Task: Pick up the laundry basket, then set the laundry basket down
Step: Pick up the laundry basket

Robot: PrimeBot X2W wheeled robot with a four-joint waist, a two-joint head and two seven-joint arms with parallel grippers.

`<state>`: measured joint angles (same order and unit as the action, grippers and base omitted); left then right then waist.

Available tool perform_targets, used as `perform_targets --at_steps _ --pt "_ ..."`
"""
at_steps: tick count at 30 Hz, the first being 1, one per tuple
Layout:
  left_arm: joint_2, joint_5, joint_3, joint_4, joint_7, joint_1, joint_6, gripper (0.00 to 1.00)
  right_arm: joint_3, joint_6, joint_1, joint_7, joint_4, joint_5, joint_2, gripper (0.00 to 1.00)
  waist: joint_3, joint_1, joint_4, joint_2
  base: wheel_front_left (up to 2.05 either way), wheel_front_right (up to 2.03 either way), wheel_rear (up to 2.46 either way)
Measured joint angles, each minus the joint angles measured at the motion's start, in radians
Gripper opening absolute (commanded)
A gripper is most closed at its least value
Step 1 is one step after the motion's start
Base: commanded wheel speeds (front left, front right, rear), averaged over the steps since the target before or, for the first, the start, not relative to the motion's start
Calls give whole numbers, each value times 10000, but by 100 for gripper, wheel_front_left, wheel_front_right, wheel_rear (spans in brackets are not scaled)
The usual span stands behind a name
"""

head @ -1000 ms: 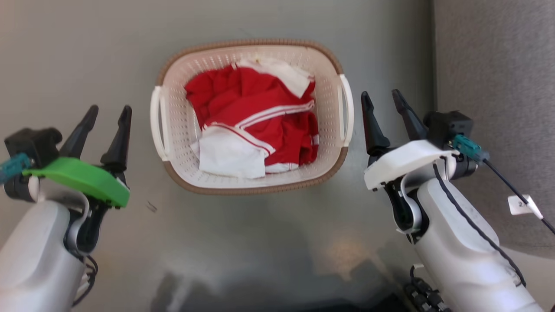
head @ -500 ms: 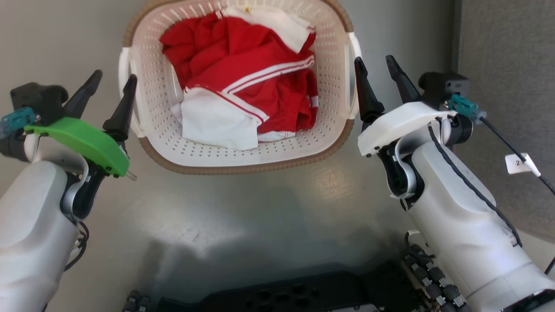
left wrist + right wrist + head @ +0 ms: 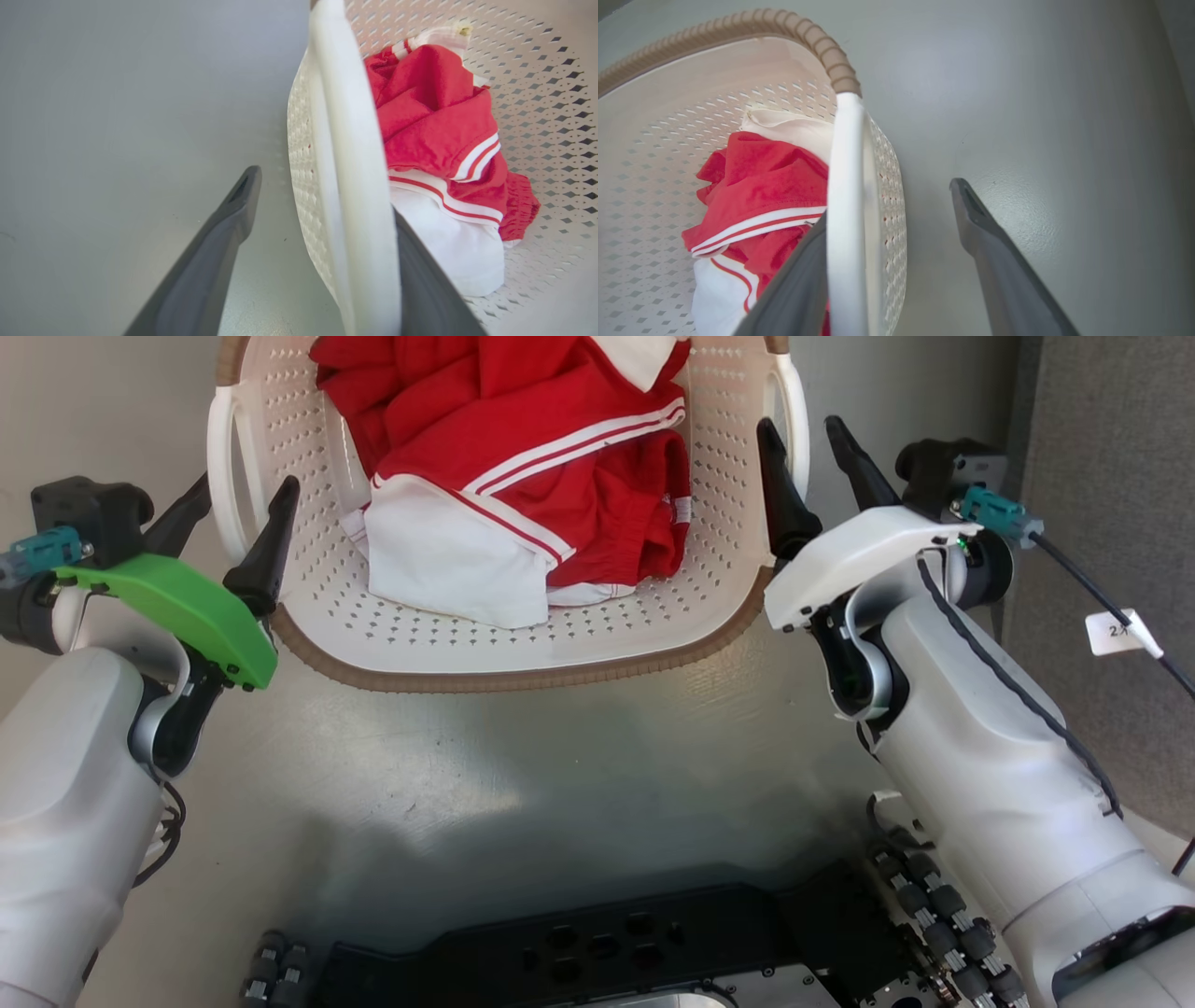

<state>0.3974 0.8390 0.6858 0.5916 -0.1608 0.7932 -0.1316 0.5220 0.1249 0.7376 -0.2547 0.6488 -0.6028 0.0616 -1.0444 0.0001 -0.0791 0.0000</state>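
Laundry basket (image 3: 420,635), left fingers (image 3: 266,546) and right fingers (image 3: 780,495) spread wide, straddling side handles (image 3: 221,457)

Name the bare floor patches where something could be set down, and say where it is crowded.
Free: the floor between the laundry basket and the robot's dark base; also the floor outward of each handle. Crowded: both basket sides, where the open left end effector and right end effector straddle the handles; inside lie clothes.
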Motion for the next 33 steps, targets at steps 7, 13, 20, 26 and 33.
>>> perform_targets --at_steps 7,13,20,26,33 --pt "-84 182 441 324 -121 291 0 44 286 2 244 0 282 -203 6 44 -83 0 69 0 0 0 0" --pt "-270 481 886 495 -322 464 -4 0 543 2 454 0 389 -236 -115 0 -39 0 119 0 0 0 0" --pt "-453 826 1266 988 -491 481 96 0 706 10 407 6 522 -589 -178 0 337 0 142 0 0 0 0" --pt "-556 1126 1641 1488 -508 459 96 0 1078 6 295 6 755 -780 -167 0 926 0 139 0 0 0 0" --pt "-673 1592 1935 1927 -234 377 96 0 1593 -36 290 6 1152 -1187 -161 0 1805 -1 69 0 0 0 0"
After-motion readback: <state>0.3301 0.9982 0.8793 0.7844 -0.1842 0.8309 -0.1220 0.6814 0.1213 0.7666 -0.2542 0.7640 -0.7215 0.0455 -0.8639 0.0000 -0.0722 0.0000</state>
